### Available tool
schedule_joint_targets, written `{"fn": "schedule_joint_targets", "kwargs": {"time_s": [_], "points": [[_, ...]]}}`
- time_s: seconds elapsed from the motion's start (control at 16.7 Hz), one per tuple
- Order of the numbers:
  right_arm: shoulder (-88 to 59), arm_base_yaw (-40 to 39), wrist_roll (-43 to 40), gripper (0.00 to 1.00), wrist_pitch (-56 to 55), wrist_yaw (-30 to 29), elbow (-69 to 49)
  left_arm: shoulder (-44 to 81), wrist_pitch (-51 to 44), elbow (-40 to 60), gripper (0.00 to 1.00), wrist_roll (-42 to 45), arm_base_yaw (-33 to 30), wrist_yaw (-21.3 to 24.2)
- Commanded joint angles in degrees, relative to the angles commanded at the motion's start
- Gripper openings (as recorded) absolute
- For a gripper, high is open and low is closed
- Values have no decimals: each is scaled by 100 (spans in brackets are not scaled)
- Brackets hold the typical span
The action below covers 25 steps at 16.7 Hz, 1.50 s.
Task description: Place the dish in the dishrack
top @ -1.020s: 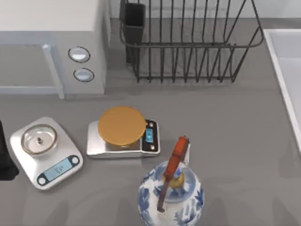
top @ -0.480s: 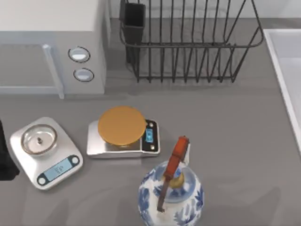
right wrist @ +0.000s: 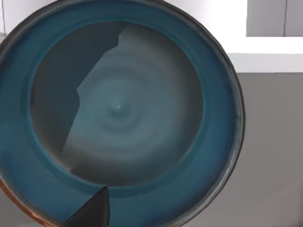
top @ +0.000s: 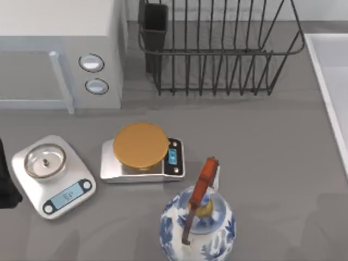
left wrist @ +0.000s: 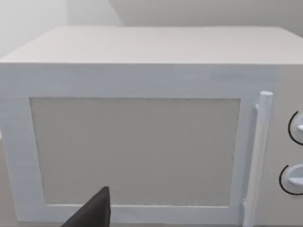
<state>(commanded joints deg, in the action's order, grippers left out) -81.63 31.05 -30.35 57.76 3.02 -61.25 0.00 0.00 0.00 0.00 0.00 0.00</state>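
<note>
Grey table (top: 261,147) lies bare before the dishrack (top: 217,49); right pincer's spread over the dish (right wrist: 118,113) unclear.

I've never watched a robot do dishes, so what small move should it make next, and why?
Probably lower the right end effector toward the dish and grip its rim. The right wrist view looks straight down on the plate with a dark finger at its edge, and the dishrack holds no plate yet.

Soft, even light is falling from above; the dishrack (top: 217,49) is casting faint shadows, and a dark shadow is lying across the dish (right wrist: 118,113).
</note>
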Motion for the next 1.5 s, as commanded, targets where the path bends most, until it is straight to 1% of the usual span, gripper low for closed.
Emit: {"fn": "schedule_joint_targets", "kwargs": {"time_s": [0.24, 0.6, 0.78, 1.08, 1.2, 1.5], "points": [[-800, 328, -321, 100, 551, 20, -689, 0, 0, 0, 100, 0, 0, 0], [-844, 327, -337, 100, 562, 17, -717, 0, 0, 0, 100, 0, 0, 0], [-1003, 308, -300, 100, 168, 17, -450, 0, 0, 0, 100, 0, 0, 0], [-1550, 246, -227, 100, -1246, 10, 347, 0, 0, 0, 100, 0, 0, 0], [-1717, 231, -210, 100, -1613, 9, 573, 0, 0, 0, 100, 0, 0, 0], [-1773, 225, -203, 100, -1732, 8, 652, 0, 0, 0, 100, 0, 0, 0]]}}
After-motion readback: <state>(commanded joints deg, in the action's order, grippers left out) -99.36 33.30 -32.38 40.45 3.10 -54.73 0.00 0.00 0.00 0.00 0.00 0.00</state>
